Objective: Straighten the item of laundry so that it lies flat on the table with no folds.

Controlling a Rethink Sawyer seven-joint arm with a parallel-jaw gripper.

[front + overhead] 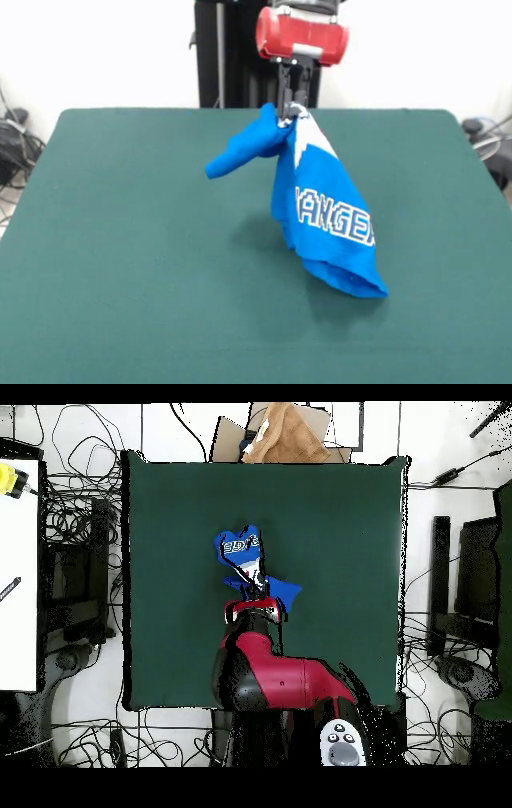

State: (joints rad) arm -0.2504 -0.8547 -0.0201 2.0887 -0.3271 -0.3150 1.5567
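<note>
The bright blue T-shirt (320,208) hangs bunched from my gripper (290,114), which is shut on its top edge. White lettering shows on the side facing the front camera. One sleeve (240,152) sticks out to the left in the front view. The shirt's lower end (352,280) drapes down toward the dark green table (120,240); I cannot tell if it touches. In the overhead view the shirt (245,559) shows as a small crumpled shape just beyond my gripper (256,596), near the table's (330,524) middle.
The red and black arm (275,679) reaches in from the bottom of the overhead view. A brown cloth or paper heap (285,439) lies beyond the table's far edge. Cables and equipment (70,554) surround the table.
</note>
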